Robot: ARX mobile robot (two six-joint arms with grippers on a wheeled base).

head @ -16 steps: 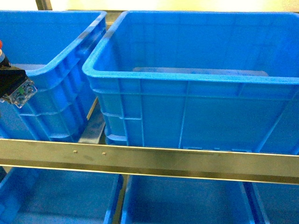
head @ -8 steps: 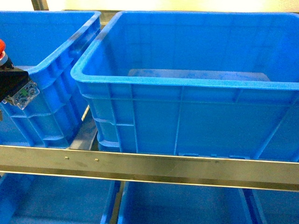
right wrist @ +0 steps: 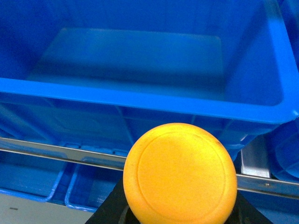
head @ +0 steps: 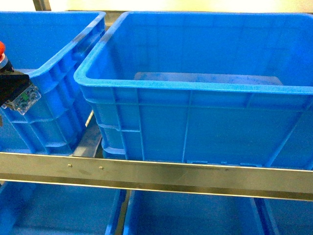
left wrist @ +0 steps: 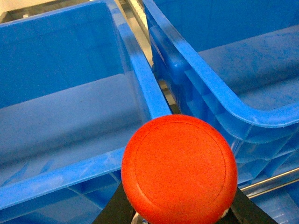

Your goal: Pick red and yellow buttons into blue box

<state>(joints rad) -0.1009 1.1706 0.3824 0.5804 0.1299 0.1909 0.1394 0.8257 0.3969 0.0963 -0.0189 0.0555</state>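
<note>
left gripper [left wrist: 180, 219] pinches red button [left wrist: 180, 170] beside blue box [head: 195, 87] | right gripper [right wrist: 180, 219] pinches yellow button [right wrist: 180, 173] before its rim

**Colours on the shelf**

The red button [left wrist: 180, 170] has a plain, glossy red cap; the yellow button [right wrist: 181, 173] a plain orange-yellow one. The blue box [head: 195, 88] is solid bright blue, its floor paler. The shelf rail [head: 156, 174] is dull silver-grey metal.

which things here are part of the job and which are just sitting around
Part of the job: red button in the left claw, yellow button in the right claw, big blue box.
Just sitting around: second crate, metal shelf rail, lower bins.
</note>
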